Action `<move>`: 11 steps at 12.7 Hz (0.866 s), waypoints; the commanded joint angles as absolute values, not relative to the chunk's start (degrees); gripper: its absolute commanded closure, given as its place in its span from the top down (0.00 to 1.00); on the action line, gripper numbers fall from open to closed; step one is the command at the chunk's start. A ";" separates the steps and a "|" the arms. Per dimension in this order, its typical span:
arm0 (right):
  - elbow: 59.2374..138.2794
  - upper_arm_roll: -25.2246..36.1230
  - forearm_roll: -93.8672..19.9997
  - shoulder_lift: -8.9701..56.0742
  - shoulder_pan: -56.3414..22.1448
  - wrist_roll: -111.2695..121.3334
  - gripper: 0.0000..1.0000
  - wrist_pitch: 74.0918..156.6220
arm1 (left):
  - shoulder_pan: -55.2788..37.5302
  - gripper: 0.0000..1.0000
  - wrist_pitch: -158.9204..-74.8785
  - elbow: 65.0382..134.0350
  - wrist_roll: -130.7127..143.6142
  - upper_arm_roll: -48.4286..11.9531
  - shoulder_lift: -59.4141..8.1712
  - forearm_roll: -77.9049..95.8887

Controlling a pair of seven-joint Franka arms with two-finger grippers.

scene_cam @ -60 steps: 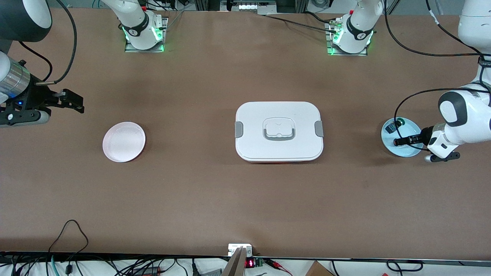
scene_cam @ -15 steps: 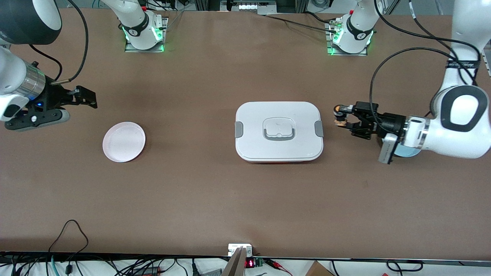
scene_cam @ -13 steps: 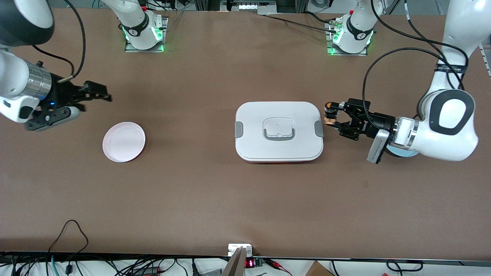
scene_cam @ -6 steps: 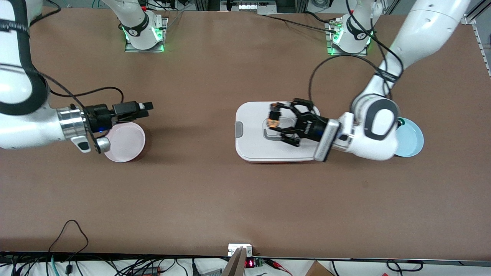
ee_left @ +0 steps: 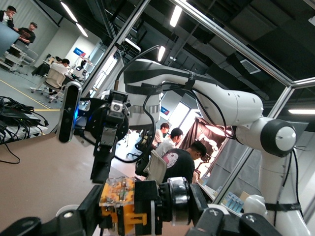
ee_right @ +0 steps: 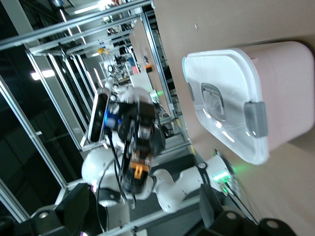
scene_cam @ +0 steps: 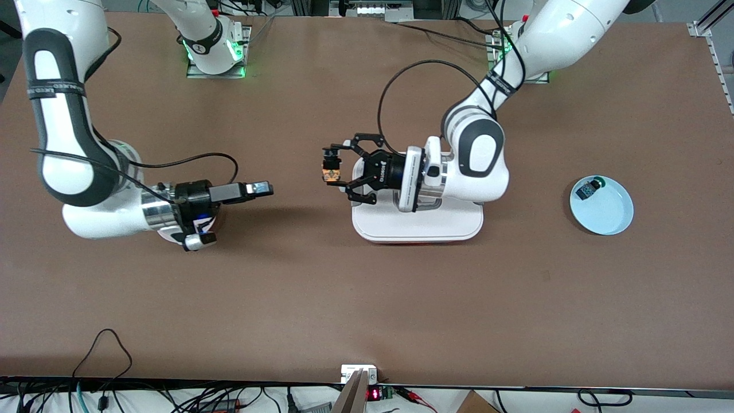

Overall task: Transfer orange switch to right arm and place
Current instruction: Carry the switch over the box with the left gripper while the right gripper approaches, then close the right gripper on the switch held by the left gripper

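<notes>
left gripper [scene_cam: 332, 171] clamped on the orange switch [scene_cam: 330, 172], held in the air over bare desk [scene_cam: 367, 298] just beside the white lidded box [scene_cam: 418, 225] | right gripper [scene_cam: 261, 188] spread wide, holding nothing, over desk beside the pink plate [scene_cam: 172, 234], pointing at the switch | blue dish [scene_cam: 608, 215] sits toward the left arm's end

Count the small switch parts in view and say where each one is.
2. The orange switch is in the left tool, in the air beside the white box. A dark one lies on the blue dish. Others may be hidden.
</notes>
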State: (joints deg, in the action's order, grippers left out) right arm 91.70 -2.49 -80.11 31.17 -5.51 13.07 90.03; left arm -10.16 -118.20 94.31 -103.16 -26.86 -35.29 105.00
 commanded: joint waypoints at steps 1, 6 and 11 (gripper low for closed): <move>92.81 -2.46 -84.10 30.50 -7.37 10.72 1.00 93.06 | -10.37 0.36 -118.92 94.48 -106.00 -26.46 -34.80 107.40; 92.90 -2.46 -86.84 30.32 -12.82 5.19 0.99 100.80 | -10.11 0.36 -118.83 94.92 -106.70 -26.46 -34.80 107.23; 92.81 -2.55 -86.84 29.80 -15.38 1.85 0.97 103.27 | -10.19 0.36 -118.83 94.92 -106.70 -26.46 -34.80 107.23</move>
